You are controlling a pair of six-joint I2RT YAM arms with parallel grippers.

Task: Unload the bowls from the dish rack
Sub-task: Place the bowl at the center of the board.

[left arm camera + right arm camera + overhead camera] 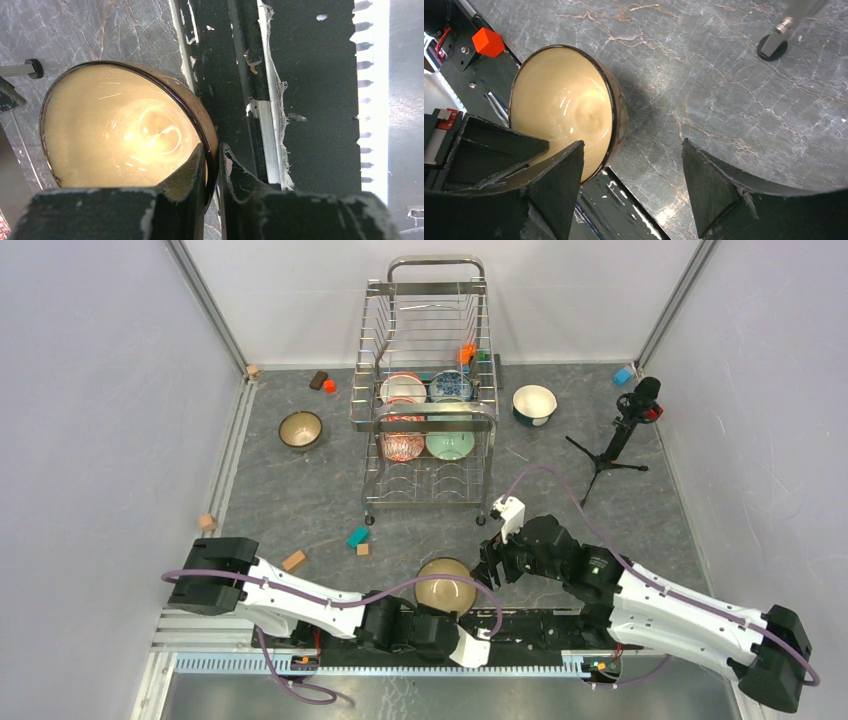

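Observation:
A bowl (446,585) with a cream inside and a brown outside sits near the table's front edge. My left gripper (212,150) is shut on the rim of this bowl (120,130), one finger inside and one outside. My right gripper (633,144) stands open just right of the bowl (564,105), with the bowl's rim and bare table between its fingers. The dish rack (425,420) stands at the back centre. It holds a white bowl (403,388), a blue-patterned bowl (450,385), a red-patterned bowl (402,445) and a pale green bowl (450,443).
A dark bowl (300,428) rests left of the rack and a teal-and-white bowl (534,403) right of it. A black tripod stand (620,435) is at the right. Small blocks lie about, among them a teal one (357,536) and a brown one (294,560). A black base rail (300,100) runs along the near edge.

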